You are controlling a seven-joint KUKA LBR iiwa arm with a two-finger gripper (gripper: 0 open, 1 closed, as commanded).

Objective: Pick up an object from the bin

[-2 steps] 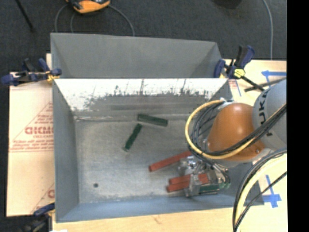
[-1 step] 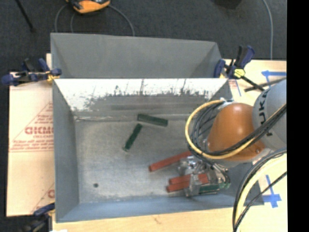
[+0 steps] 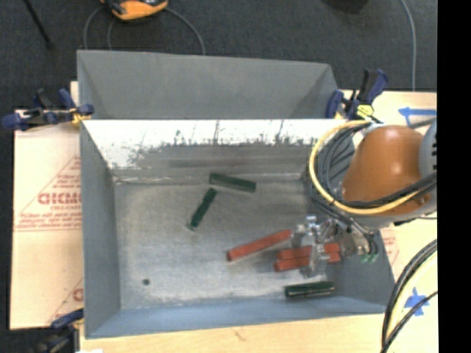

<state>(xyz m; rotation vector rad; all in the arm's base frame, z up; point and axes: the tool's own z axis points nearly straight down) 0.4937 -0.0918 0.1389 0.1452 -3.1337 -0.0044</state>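
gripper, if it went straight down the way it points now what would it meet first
Most likely the short red bar lying right under the gripper at the bin's right side, though the depth between them is unclear.

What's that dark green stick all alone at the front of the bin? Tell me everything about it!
The dark green straight stick is short, thin and plain, with blunt ends; it may be plastic or painted wood. It looks whole. It lies flat on the grey metal bin floor, close along the front wall toward the right, nearly level across the view. Only the floor touches it: the short red sticks lie apart behind it, and the pincer is over those, not over it.
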